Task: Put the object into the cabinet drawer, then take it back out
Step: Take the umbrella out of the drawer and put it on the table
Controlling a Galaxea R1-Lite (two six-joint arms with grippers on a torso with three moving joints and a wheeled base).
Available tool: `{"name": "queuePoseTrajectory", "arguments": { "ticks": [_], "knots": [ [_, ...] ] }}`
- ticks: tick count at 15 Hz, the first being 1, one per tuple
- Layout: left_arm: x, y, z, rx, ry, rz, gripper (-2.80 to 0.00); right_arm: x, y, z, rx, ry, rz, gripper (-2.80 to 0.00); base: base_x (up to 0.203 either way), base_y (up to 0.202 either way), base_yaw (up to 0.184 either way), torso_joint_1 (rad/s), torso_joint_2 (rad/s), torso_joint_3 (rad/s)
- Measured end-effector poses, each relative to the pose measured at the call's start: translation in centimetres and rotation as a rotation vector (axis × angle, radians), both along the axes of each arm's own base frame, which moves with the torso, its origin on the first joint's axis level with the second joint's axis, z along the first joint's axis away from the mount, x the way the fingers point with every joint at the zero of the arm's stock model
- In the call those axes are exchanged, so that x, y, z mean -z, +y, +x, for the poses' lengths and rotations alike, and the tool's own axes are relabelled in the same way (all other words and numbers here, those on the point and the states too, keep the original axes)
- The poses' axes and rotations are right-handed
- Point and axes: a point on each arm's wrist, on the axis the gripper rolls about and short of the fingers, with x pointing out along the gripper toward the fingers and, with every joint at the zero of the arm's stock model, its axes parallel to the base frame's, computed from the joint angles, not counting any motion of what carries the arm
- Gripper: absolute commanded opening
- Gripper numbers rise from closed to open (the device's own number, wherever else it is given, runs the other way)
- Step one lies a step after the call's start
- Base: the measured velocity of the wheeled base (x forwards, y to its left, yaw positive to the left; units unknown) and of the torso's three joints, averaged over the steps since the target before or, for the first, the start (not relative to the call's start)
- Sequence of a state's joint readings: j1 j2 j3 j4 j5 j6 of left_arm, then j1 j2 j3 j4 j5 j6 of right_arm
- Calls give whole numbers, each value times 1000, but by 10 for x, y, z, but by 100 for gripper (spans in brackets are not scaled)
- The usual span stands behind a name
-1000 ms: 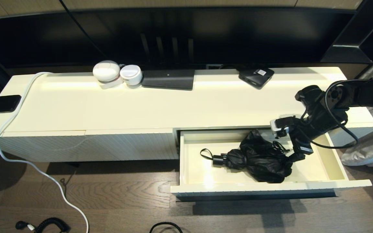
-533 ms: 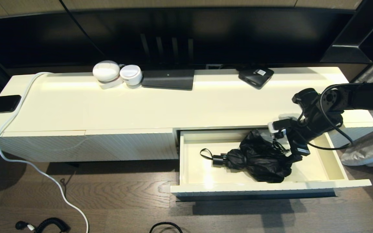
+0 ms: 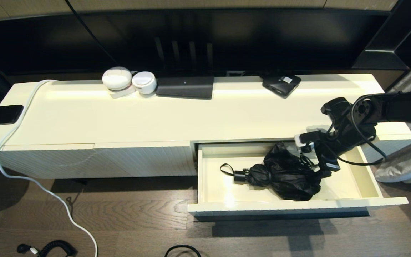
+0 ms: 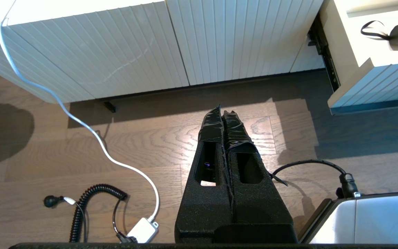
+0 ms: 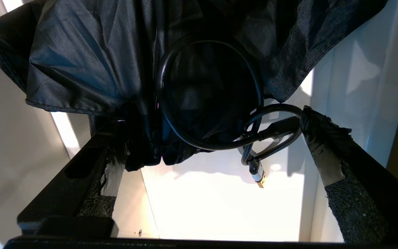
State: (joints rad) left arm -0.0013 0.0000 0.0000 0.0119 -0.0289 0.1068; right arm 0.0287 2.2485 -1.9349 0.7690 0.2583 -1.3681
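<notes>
The cabinet drawer point(image 3: 334, 204) stands pulled out, its cream floor point(image 5: 212, 207) showing. Inside lies a folded black umbrella point(image 3: 287, 175) with its strap end pointing left. On the umbrella's right end rests the object, a coiled black cable point(image 5: 212, 147) with a gold USB plug point(image 5: 259, 176). My right gripper point(image 5: 212, 128) is down in the drawer, open, with its taped fingers point(image 5: 323, 145) on either side of the coil and not pinching it. In the head view that gripper point(image 3: 316, 170) sits at the umbrella's right end. My left gripper point(image 4: 221, 111) is shut and empty above the floor.
On the cabinet top point(image 3: 191, 117) sit two white round devices point(image 3: 117, 78), a dark flat box point(image 3: 185, 86), a small black box point(image 3: 282, 84) and a phone point(image 3: 0, 114) at the left edge. A white cord point(image 3: 13, 142) runs down to the wood floor, among black cables point(image 3: 54, 247).
My right arm has drawn slightly back toward the cabinet and a little left, its gripper staying open at the umbrella's right end. Umbrella and drawer have not moved.
</notes>
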Motion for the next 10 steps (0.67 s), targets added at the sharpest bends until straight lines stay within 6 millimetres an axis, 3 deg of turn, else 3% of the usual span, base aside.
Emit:
{"name": "queuePoseTrajectory", "arguments": {
  "ticks": [6, 7, 10],
  "knots": [
    [0, 0, 0, 0, 0, 0, -280, 1, 1, 1, -2, 0, 2, 0, 0, 0, 0, 0, 0, 0],
    [0, 0, 0, 0, 0, 0, -280, 1, 1, 1, -1, -3, 1, -280, 0, 0, 0, 0, 0, 0],
    [0, 0, 0, 0, 0, 0, -280, -4, 3, -4, -9, -5, 1, -280, 0, 0, 0, 0, 0, 0]
  ]
}}
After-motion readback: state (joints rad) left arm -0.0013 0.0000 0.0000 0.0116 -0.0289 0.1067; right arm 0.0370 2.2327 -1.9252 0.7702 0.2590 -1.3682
